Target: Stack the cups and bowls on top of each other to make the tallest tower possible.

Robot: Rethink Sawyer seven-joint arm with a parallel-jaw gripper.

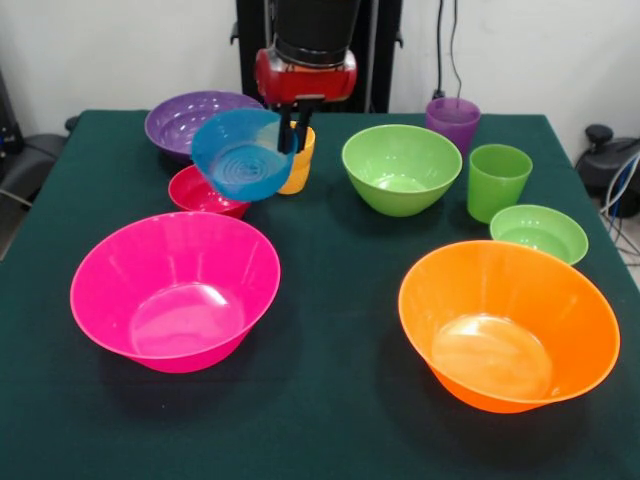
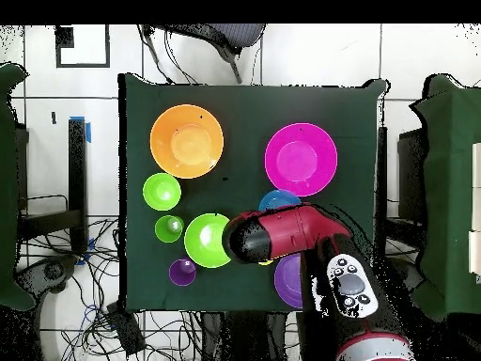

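My gripper (image 1: 293, 138) is shut on the rim of the small blue bowl (image 1: 242, 153) and holds it tilted in the air, above the small red bowl (image 1: 205, 192). The yellow-orange cup (image 1: 301, 172) stands right behind the gripper. The medium green bowl (image 1: 401, 168) stands alone and empty at mid-table. The purple cup (image 1: 452, 122), the green cup (image 1: 497, 180) and the small light green bowl (image 1: 539, 232) stand to its right. In the overhead view the arm (image 2: 282, 235) hides the gripper, and only part of the blue bowl (image 2: 279, 200) shows.
The large pink bowl (image 1: 175, 290) and the large orange bowl (image 1: 508, 325) stand at the near side. The medium purple bowl (image 1: 195, 120) is at the far left, behind the blue bowl. All of them stand on the dark green table (image 1: 330, 420).
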